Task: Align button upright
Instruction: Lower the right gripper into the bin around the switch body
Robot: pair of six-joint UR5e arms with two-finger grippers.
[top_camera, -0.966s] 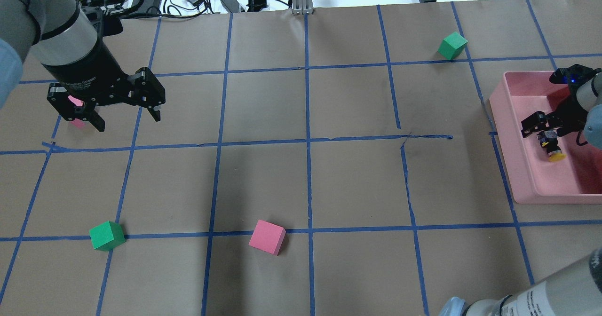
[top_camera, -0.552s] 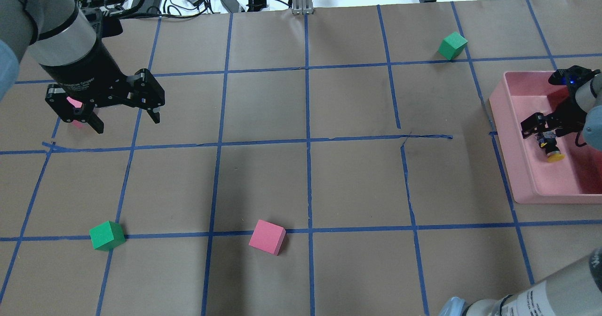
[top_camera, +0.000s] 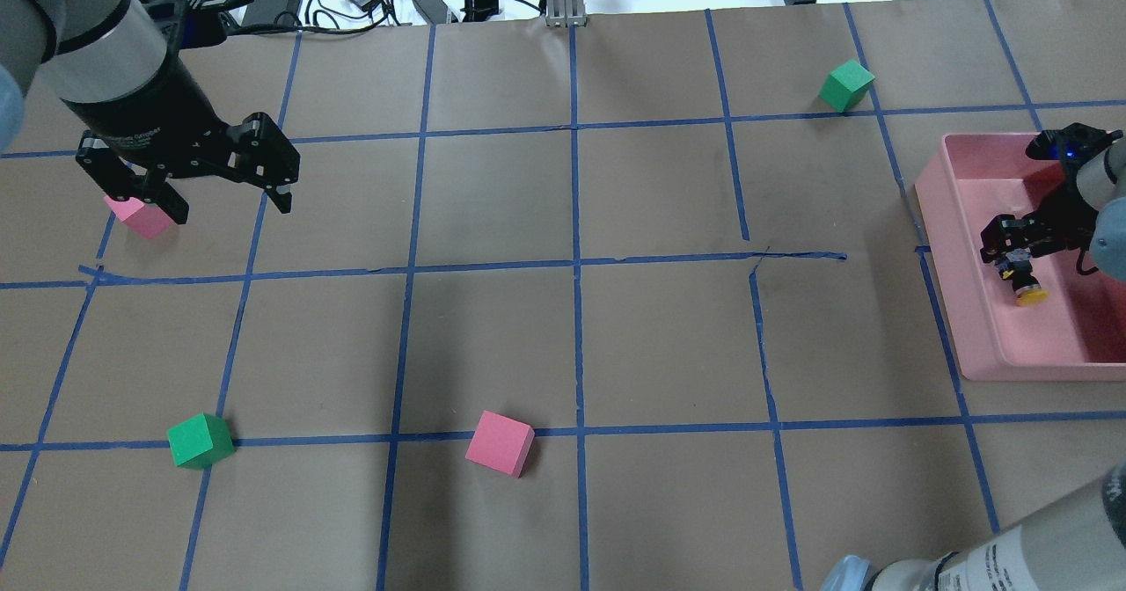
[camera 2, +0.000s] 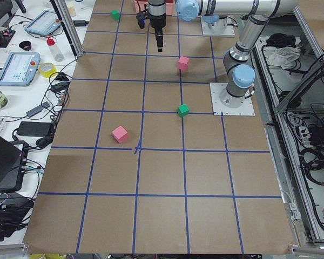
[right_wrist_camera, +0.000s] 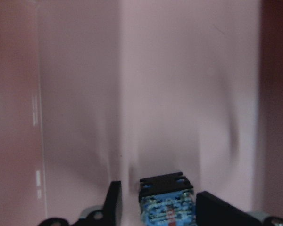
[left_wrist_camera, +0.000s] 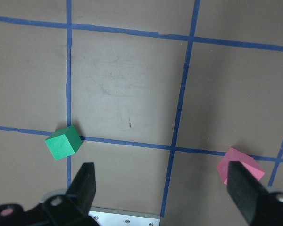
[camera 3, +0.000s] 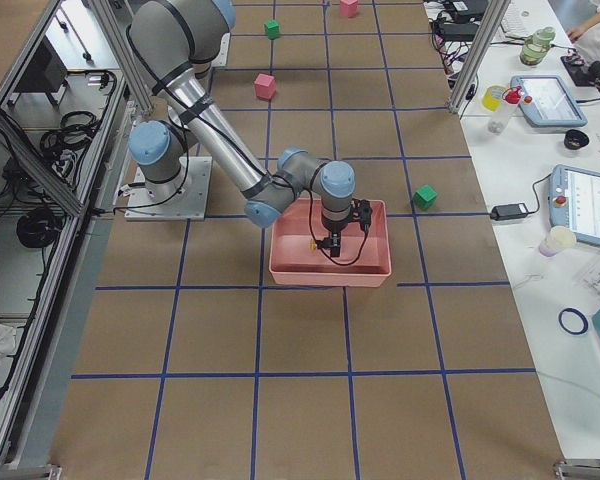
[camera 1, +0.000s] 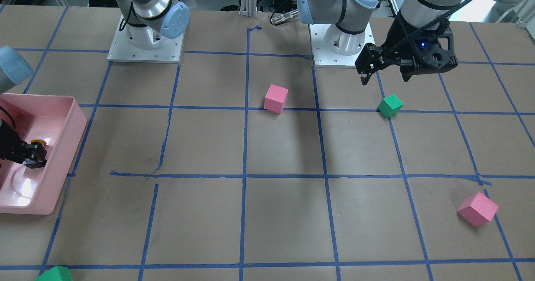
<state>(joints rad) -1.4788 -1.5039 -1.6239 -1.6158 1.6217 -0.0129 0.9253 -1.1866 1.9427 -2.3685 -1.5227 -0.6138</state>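
Bracketing the tilted button (top_camera: 1023, 276) in the tray (top_camera: 1038, 364) with still fairly wide, closing right jaws, grip unclear, for uprighting; left jaws wide, empty.

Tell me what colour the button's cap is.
Yellow. The button shows its cap best in the overhead exterior view.

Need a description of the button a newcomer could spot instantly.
Find the pink tray at the table's right edge, overhead view. Inside it, between the fingers of the right gripper, is the button. Unlike the plain cubes, it has a round yellow cap on a black body.
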